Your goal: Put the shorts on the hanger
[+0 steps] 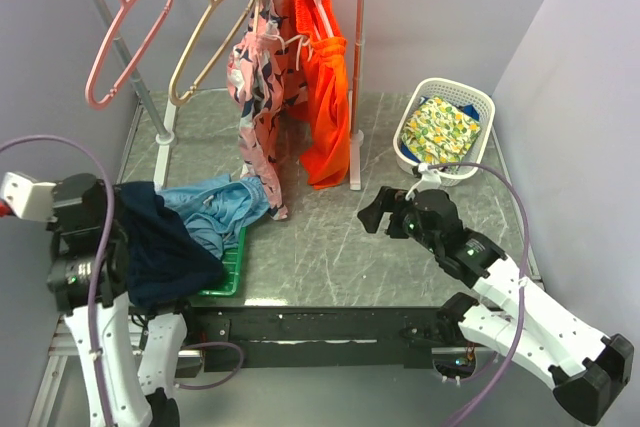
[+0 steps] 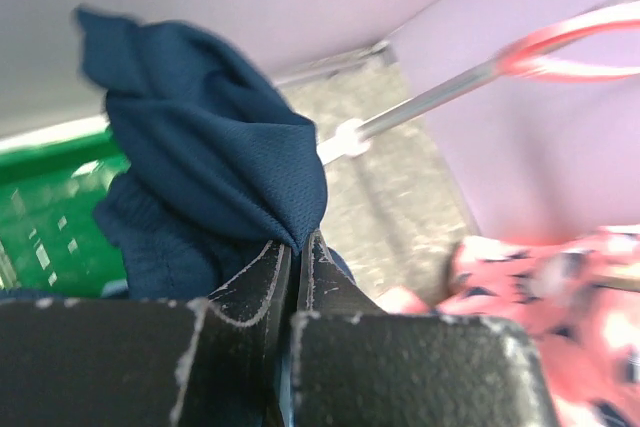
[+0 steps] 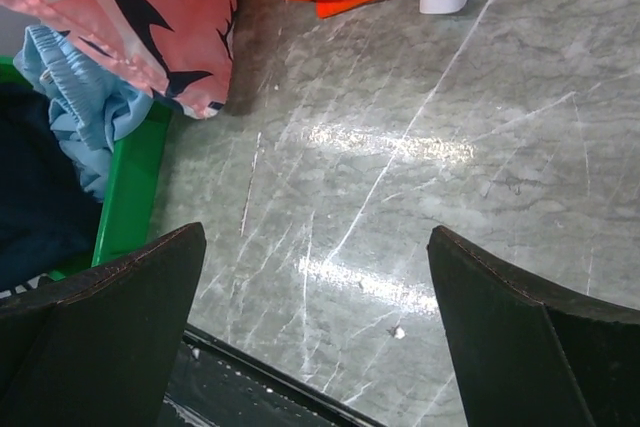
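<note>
Left gripper (image 2: 297, 247) clenches one pair of navy shorts (image 2: 210, 147); right gripper (image 3: 315, 247) gapes empty. Beyond both hang one tan hanger (image 1: 208, 35) and one pink hanger (image 1: 125, 35).

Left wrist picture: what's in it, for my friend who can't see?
The left gripper is pinched shut on a fold of the navy shorts, bunched above it. A green tray lies behind on the left; a pink hanger and pink patterned cloth are on the right.
</note>
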`<state>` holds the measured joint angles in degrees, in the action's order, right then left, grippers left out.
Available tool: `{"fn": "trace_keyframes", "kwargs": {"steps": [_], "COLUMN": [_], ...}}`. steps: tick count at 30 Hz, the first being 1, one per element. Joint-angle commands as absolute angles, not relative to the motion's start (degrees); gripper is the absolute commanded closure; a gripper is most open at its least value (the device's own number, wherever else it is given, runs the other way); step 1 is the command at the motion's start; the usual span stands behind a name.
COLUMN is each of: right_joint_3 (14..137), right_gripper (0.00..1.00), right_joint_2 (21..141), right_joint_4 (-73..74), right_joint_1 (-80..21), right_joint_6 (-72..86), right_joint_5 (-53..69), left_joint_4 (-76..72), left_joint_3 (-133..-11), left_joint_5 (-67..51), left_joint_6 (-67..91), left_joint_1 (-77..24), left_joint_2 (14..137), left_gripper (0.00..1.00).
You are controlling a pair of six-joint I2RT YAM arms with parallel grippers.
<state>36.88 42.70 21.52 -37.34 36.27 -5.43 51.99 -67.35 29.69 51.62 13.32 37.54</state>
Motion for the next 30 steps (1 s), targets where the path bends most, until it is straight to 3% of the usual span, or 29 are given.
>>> {"fn": "trace_keyframes", "kwargs": {"steps": [1,5,11,18,25,30], "right_joint_3": [41.04,41.13,43.32,47.28,49.57,50.54], "right_gripper": [0.0,0.0,0.0,0.0,0.0,0.0], "right_joint_2": [43.59,43.86,44.47,43.86,43.5,43.24], "right_joint_4": [20.22,19.43,20.12,22.67,23.82,24.08], "right_joint_1": [-37.09,-37.09,-37.09,-37.09,-37.18,-37.09], "right_joint_6": [35.16,35.07,34.45,33.84,33.75,35.68], "right_joint_5": [-4.74,-4.66,-4.66,-6.94,-9.93,-10.98], "left_joint_4": [48.69,46.69,42.37,24.54,17.85,21.88], "left_joint_3": [-79.24,-88.23,-100.01,-95.81,-93.52,-95.63], "left_joint_5": [27.43,16.03,-14.01,-42.95,-45.88,-36.6], "left_joint_6": [45.54,40.97,38.93,49.9,54.41,49.84], "left_joint_1": [13.62,13.62,13.45,10.3,-3.32,-20.52], "left_joint_2": [38.05,40.6,45.78,49.12,53.16,59.31], "left_gripper": [0.99,0.99,0.99,0.99,0.99,0.99]}}
